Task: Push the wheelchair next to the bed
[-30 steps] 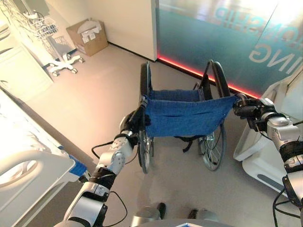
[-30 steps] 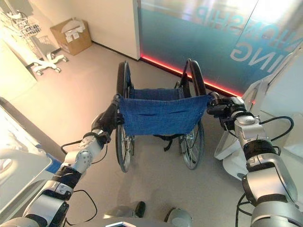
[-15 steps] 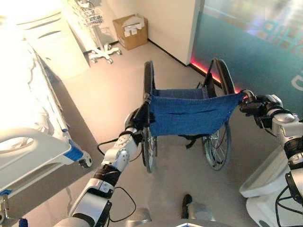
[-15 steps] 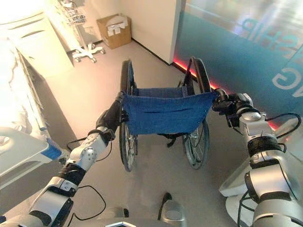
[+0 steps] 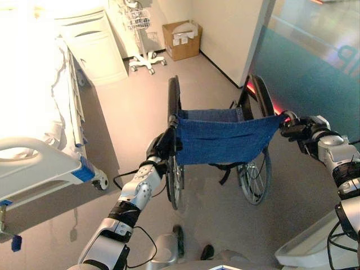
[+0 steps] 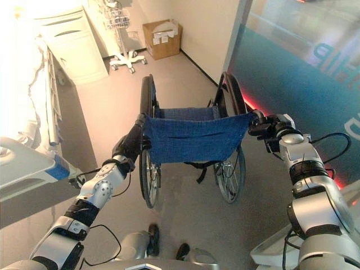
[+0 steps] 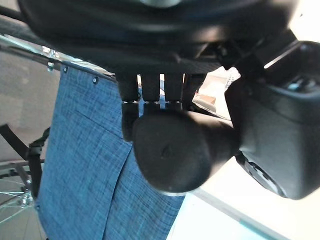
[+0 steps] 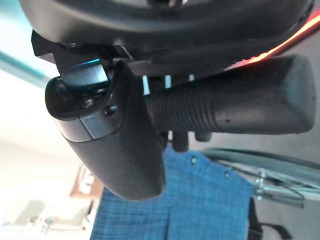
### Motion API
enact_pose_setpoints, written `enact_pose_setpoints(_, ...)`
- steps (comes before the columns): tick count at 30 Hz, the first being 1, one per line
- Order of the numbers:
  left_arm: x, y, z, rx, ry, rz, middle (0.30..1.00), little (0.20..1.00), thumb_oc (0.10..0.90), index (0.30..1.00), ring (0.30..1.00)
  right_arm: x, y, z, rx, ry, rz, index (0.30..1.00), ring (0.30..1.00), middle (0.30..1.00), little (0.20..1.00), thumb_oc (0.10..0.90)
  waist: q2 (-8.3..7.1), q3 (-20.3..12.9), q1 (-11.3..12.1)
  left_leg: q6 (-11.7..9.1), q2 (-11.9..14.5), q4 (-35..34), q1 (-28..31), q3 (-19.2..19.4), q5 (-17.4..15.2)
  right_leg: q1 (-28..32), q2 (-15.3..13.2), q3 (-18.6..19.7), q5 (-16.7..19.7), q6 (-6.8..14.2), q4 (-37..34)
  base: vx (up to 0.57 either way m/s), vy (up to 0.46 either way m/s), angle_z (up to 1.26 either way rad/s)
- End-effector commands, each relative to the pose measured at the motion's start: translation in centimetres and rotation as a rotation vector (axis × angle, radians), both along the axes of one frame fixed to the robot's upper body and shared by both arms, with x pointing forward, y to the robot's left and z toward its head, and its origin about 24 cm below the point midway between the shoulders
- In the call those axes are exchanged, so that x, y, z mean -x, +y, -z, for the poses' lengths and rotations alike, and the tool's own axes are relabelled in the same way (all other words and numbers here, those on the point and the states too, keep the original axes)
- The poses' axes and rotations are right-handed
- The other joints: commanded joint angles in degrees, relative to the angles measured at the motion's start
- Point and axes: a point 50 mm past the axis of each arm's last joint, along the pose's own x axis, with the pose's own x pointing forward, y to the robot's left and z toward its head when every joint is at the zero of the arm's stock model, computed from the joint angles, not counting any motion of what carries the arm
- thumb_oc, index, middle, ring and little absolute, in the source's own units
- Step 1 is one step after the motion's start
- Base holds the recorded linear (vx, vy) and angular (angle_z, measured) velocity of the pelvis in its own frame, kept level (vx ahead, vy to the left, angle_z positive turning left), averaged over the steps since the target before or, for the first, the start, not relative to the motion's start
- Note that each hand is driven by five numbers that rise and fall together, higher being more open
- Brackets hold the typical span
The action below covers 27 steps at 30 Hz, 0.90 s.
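My left hand (image 5: 159, 147) is closed around the left push handle (image 7: 180, 145) of the wheelchair (image 5: 219, 140), fingers curled over the grip. My right hand (image 6: 274, 127) is closed around the right push handle (image 8: 240, 107), thumb wrapped across the ribbed grip. The wheelchair stands on the floor (image 5: 129, 112) directly ahead of me, its blue fabric backrest (image 5: 222, 142) stretched between the two handles. The bed (image 5: 34, 112) stands to my left, apart from the wheelchair, with open floor between them. A white cabinet (image 5: 98, 50), a wheeled stand (image 5: 140, 34) and a cardboard box (image 5: 181, 40) stand along the far wall.
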Motion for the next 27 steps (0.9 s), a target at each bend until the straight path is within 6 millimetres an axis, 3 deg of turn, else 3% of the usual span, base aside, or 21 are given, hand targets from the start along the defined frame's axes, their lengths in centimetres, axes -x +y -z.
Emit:
enact_pose_setpoints(1, 0.1, 1.1, -0.7, -0.105, -0.073, 0.02, 0.3, 0.3, 0.4, 0.3, 0.3, -4.1, 5.8, -10.4, 0.013, -0.388, -0.332, 0.3, 0.3, 0.3, 0.3, 0.4, -1.22, -4.9, 4.3, 1.7, -3.8, 0.9, -0.8, -1.7, 6.4, 2.7, -2.1, 5.1, -4.1, 4.6, 6.8, 0.32, -0.015, -0.27)
enact_pose_setpoints(5, 0.3, 1.7, -0.4, -0.112, -0.054, 0.0, 0.3, 0.3, 0.4, 0.3, 0.3, -4.3, 5.9, -9.9, -0.008, -0.381, -0.36, 0.3, 0.3, 0.3, 0.3, 0.4, -2.89, -5.7, 6.6, 4.4, -5.8, 4.9, 0.1, -3.0, 0.2, 4.6, -5.3, 3.1, -7.1, 5.8, 11.3, 0.36, -0.008, -0.4)
enact_pose_setpoints(9, 0.6, 1.7, 0.0, -0.139, -0.041, 0.007, 0.3, 0.3, 0.4, 0.3, 0.3, -3.9, 5.5, -9.2, -0.025, -0.377, -0.347, 0.3, 0.3, 0.3, 0.3, 0.4, -3.97, -6.5, 8.0, 7.6, -8.2, 4.0, 2.9, -4.4, -1.7, 1.8, -11.6, -0.3, 1.4, 11.0, 25.9, 0.29, 0.082, -0.1)
enact_pose_setpoints(12, 0.8, 1.8, 0.3, -0.152, -0.039, -0.007, 0.3, 0.3, 0.4, 0.3, 0.3, -3.6, 5.2, -8.7, -0.033, -0.375, -0.353, 0.3, 0.3, 0.3, 0.3, 0.4, -2.17, -6.5, 7.7, 8.6, -7.8, 3.9, 5.2, -6.6, -1.8, -2.1, -15.1, 0.0, 7.1, 11.0, 38.6, 0.25, 0.079, 0.29)
enact_pose_setpoints(14, 0.9, 1.9, 0.4, -0.157, -0.037, -0.012, 0.3, 0.3, 0.4, 0.3, 0.3, -3.6, 5.3, -8.5, -0.037, -0.372, -0.352, 0.3, 0.3, 0.3, 0.3, 0.4, -1.63, -6.5, 7.2, 8.8, -7.8, 4.1, 6.5, -7.3, -2.6, -4.1, -16.0, 0.8, 8.3, 10.8, 41.2, 0.23, -0.005, 0.2)
enact_pose_setpoints(16, 0.8, 2.0, 0.4, -0.163, -0.042, -0.028, 0.3, 0.3, 0.4, 0.3, 0.3, -3.8, 5.8, -8.4, -0.041, -0.368, -0.356, 0.3, 0.3, 0.3, 0.3, 0.4, -2.04, -6.2, 7.0, 8.8, -8.3, 4.4, 8.4, -8.1, -4.6, -4.9, -18.1, 0.6, 6.9, 11.3, 38.3, 0.25, -0.113, 0.07)
enact_pose_setpoints(17, 0.6, 2.1, 0.2, -0.165, -0.048, -0.034, 0.3, 0.3, 0.4, 0.3, 0.3, -4.0, 6.0, -8.7, -0.04, -0.371, -0.358, 0.3, 0.3, 0.3, 0.3, 0.4, -1.33, -6.1, 7.0, 8.8, -7.2, 4.3, 8.4, -8.0, -3.7, -5.1, -17.8, -1.1, 6.9, 10.1, 34.5, 0.22, -0.264, 0.17)
enact_pose_setpoints(18, 0.4, 2.3, 0.0, -0.169, -0.059, -0.046, 0.3, 0.3, 0.4, 0.3, 0.3, -4.2, 6.3, -9.1, -0.045, -0.378, -0.361, 0.3, 0.3, 0.3, 0.3, 0.4, -1.49, -5.6, 7.0, 7.8, -6.9, 4.8, 9.2, -8.7, -4.1, -6.0, -17.8, -1.9, 6.1, 10.0, 25.3, 0.18, -0.29, 0.14)
enact_pose_setpoints(19, 0.3, 2.3, -0.1, -0.17, -0.063, -0.049, 0.3, 0.3, 0.4, 0.3, 0.3, -4.3, 6.4, -9.2, -0.045, -0.382, -0.362, 0.3, 0.3, 0.3, 0.3, 0.4, -1.56, -5.3, 6.8, 7.5, -6.8, 4.9, 9.8, -9.2, -4.2, -6.8, -17.9, -1.8, 6.4, 10.1, 22.1, 0.26, -0.4, -0.07)
enact_pose_setpoints(20, 0.2, 2.2, -0.2, -0.171, -0.076, -0.057, 0.3, 0.3, 0.4, 0.3, 0.3, -4.4, 6.7, -9.6, -0.044, -0.393, -0.374, 0.3, 0.3, 0.3, 0.3, 0.4, -1.66, -4.4, 5.7, 6.7, -6.4, 5.4, 10.9, -10.4, -5.1, -9.5, -17.9, 0.0, 7.9, 10.7, 14.7, 0.19, -0.323, -0.26)
enact_pose_setpoints(22, 0.1, 2.0, -0.3, -0.169, -0.09, -0.058, 0.3, 0.3, 0.4, 0.3, 0.3, -4.5, 7.0, -9.7, -0.037, -0.404, -0.386, 0.3, 0.3, 0.3, 0.3, 0.4, -2.09, -3.4, 3.7, 6.5, -6.9, 5.9, 12.1, -12.6, -7.1, -14.4, -17.9, 4.8, 12.6, 12.4, 8.9, 0.2, -0.307, -0.06)
enact_pose_setpoints(23, 0.1, 2.0, -0.3, -0.169, -0.092, -0.058, 0.3, 0.3, 0.4, 0.3, 0.3, -4.5, 7.1, -9.8, -0.036, -0.405, -0.387, 0.3, 0.3, 0.3, 0.3, 0.4, -2.16, -3.5, 3.5, 6.5, -7.0, 5.9, 11.9, -12.7, -7.2, -14.8, -18.0, 5.1, 13.1, 12.6, 8.6, 0.25, -0.31, 0.34)
enact_pose_setpoints(25, -0.1, 1.7, -0.4, -0.177, -0.098, -0.044, 0.3, 0.3, 0.4, 0.3, 0.3, -4.5, 7.0, -9.9, -0.035, -0.412, -0.378, 0.3, 0.3, 0.3, 0.3, 0.4, -3.5, -2.7, 1.4, 7.2, -8.6, 7.0, 13.9, -16.4, -11.5, -19.7, -18.9, 11.4, 19.4, 14.8, 3.1, 0.32, -0.371, 0.69)
enact_pose_setpoints(27, -0.2, 1.7, -0.2, -0.184, -0.098, -0.037, 0.3, 0.3, 0.4, 0.3, 0.3, -4.5, 7.1, -9.8, -0.037, -0.412, -0.372, 0.3, 0.3, 0.3, 0.3, 0.4, -3.82, -2.6, 0.6, 7.3, -8.6, 8.4, 14.7, -18.1, -13.6, -20.7, -18.8, 13.6, 20.2, 15.1, 2.1, 0.3, -0.375, 0.87)
